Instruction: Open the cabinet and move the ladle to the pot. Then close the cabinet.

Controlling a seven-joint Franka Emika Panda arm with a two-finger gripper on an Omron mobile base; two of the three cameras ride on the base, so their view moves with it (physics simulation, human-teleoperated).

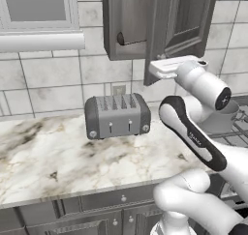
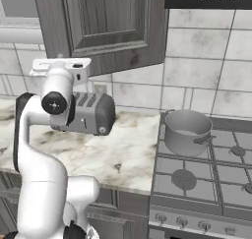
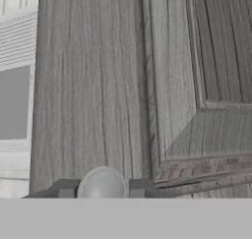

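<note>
Your tool (image 3: 102,190) has its two dark tips on either side of the round silver knob (image 3: 101,184), one tip against each flank, so it is pinching the knob. In the hand view the knob sits at the bottom, with the grey wood grain of the door (image 3: 147,75) rising above it and the raised panel off to the right.

From the left base view you see the door (image 1: 181,26) swung partly out from the cabinet (image 1: 127,21), its edge turned toward you, and the white hand right under its lower corner. Inside the open cabinet a dark rounded thing (image 1: 121,38) lies on the floor of the box near the left wall; it is too small to tell for sure that it is the ladle.

Below the cabinet the toaster (image 1: 117,115) stands on the marble bench (image 1: 48,156), close to the tiled wall.

In the right base view the pot (image 2: 187,131) stands on the rear left burner of the stove (image 2: 206,179), just to the right of the bench edge and well apart from the toaster (image 2: 91,112).
</note>
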